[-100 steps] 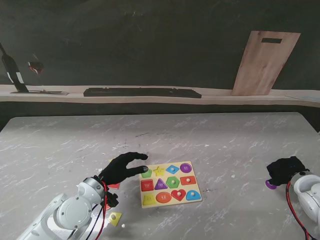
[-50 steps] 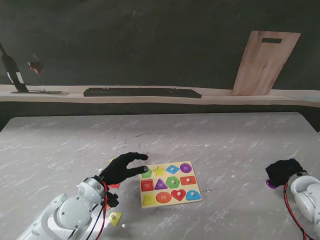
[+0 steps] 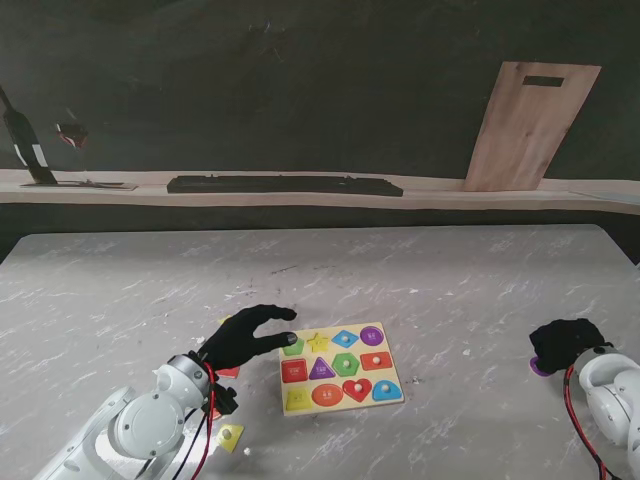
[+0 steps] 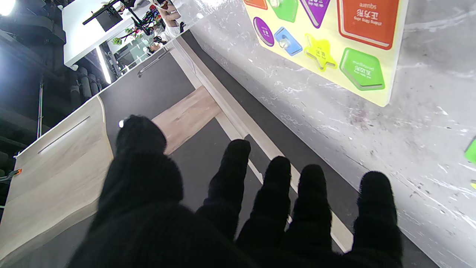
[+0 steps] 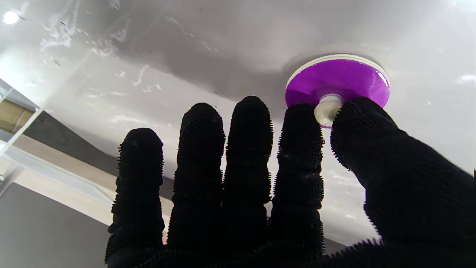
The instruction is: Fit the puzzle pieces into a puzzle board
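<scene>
Right wrist cam, fingers (image 5: 301,123) pinching purple disc (image 5: 336,80) knob

Upside-down white lettering on the orange square piece (image 4: 366,20) of the puzzle board (image 4: 386,95) includes the English word "square". The green pentagon piece (image 4: 362,69) carries small upside-down lettering too.

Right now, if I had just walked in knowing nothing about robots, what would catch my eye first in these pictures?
Probably the bright yellow puzzle board, dotted with colored shapes, lying on the gray marble table near the center. Next, the black-gloved right hand at the table's right edge, its thumb and forefinger pinching the white knob of a purple round piece. The left hand hovers open beside the board, holding nothing.
</scene>
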You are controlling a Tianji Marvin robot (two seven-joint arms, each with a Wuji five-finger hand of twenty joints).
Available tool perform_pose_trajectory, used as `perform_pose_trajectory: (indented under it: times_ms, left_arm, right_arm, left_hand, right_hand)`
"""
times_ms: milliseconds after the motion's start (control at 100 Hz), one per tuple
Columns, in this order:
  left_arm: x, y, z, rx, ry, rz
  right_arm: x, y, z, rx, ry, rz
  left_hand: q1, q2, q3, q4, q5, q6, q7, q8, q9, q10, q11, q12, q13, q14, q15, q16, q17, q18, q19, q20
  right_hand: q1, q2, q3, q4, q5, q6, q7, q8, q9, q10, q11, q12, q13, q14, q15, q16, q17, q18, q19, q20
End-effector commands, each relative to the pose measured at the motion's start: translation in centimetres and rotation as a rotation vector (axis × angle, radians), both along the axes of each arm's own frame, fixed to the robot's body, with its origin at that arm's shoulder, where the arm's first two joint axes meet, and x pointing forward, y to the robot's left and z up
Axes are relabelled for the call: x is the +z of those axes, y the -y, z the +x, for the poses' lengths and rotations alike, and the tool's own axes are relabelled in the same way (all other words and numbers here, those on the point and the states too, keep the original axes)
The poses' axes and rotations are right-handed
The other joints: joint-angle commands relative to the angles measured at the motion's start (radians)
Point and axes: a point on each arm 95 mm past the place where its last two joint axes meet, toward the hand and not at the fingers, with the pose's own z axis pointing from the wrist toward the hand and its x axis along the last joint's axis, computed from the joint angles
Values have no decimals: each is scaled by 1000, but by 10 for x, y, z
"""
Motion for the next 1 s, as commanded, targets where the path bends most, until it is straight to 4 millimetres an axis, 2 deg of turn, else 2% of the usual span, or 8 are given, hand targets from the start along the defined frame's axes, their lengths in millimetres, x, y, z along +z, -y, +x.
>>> perform_pose_trajectory:
  times_ms: [0, 190, 430, 760, 990]
  left_arm:
    - [0, 1, -1, -2, -3, -5]
    - [0, 1, -1, 2, -5, -6]
    - [1, 0, -2, 6, 1, -8]
    - [3, -3, -3, 12, 13, -11]
    - [4, -4, -4, 16, 19, -12]
  right_arm:
    - [3, -15, 2, 37, 13, 24]
    - [18, -45, 14, 106, 49, 91]
    - [26, -102, 35, 202, 26, 190]
    - [19, -188, 66, 319, -28, 313]
    - [13, -231, 78, 347, -41, 372]
  left_hand:
    - [8, 21, -27, 21, 7, -28, -12, -3, 3, -10, -14, -11, -15, -13, 2, -7, -12, -105, 12, 3]
    - [8, 22, -26, 21, 6, -29, -12, -3, 2, -10, -14, -11, -16, -14, 2, -7, -12, -105, 12, 3]
    - [9, 21, -26, 21, 8, -28, -12, -3, 4, -8, -13, -11, -15, -12, 2, -7, -11, -104, 12, 3]
    - [9, 21, -26, 21, 9, -28, -13, -3, 5, -9, -14, -11, -14, -12, 2, -7, -12, -104, 12, 3]
    - [8, 21, -27, 21, 8, -29, -12, -3, 4, -9, -14, -11, -14, -11, 2, -7, -12, -104, 12, 3]
  right_hand:
    - [56, -7, 49, -3, 55, -50, 46, -3, 37, 42, 25, -8, 41, 15, 36, 16, 8, 39, 36, 18]
    - [57, -20, 56, 0, 65, -44, 48, -6, 50, 53, 36, -7, 63, 21, 62, 22, 37, 44, 67, 27]
    - [58, -36, 65, 3, 76, -34, 48, -9, 61, 62, 45, -8, 79, 28, 81, 28, 52, 49, 90, 34]
    - [54, -32, 66, 4, 73, -34, 47, -9, 59, 60, 49, -8, 78, 25, 87, 28, 51, 49, 94, 34]
    - [52, -17, 55, 6, 61, -42, 50, -7, 51, 53, 54, -7, 74, 17, 88, 27, 50, 45, 93, 30]
